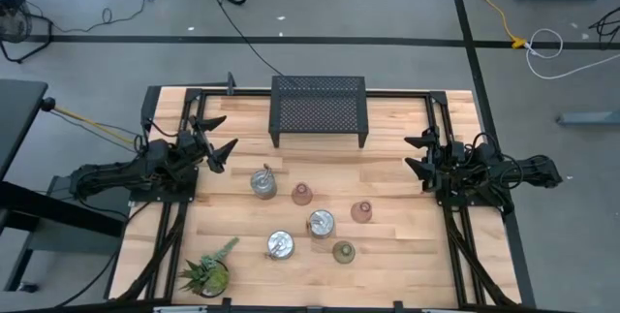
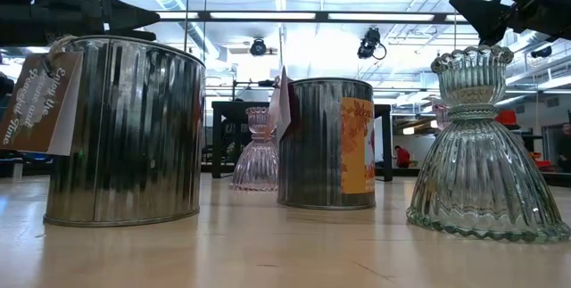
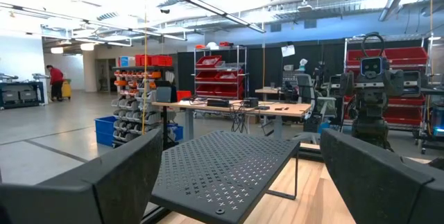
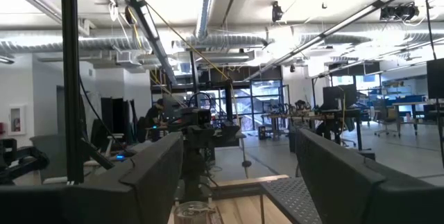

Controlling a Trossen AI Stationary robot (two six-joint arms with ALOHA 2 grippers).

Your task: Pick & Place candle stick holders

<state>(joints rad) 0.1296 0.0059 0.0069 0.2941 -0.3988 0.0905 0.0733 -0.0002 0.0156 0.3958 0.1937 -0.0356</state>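
Six candle stick holders stand upright on their bases mid-table: silvery tins (image 1: 263, 183), (image 1: 321, 223), (image 1: 280, 245), pinkish cups (image 1: 302, 194), (image 1: 361, 212) and an olive cup (image 1: 343, 251). In the low view, two tins (image 2: 125, 132), (image 2: 326, 144) and two ribbed glass cups (image 2: 257, 150), (image 2: 482, 159) show close up. My left gripper (image 1: 215, 139) hovers open and empty at the table's left side, pointing toward the rack. My right gripper (image 1: 418, 153) hovers open and empty at the right side, pointing toward the table's middle.
A black mesh rack (image 1: 320, 109) stands at the table's far middle and also shows in the left wrist view (image 3: 229, 161). A spiky green potted plant (image 1: 206, 274) stands at the near left. Bare wood lies between the rack and the holders.
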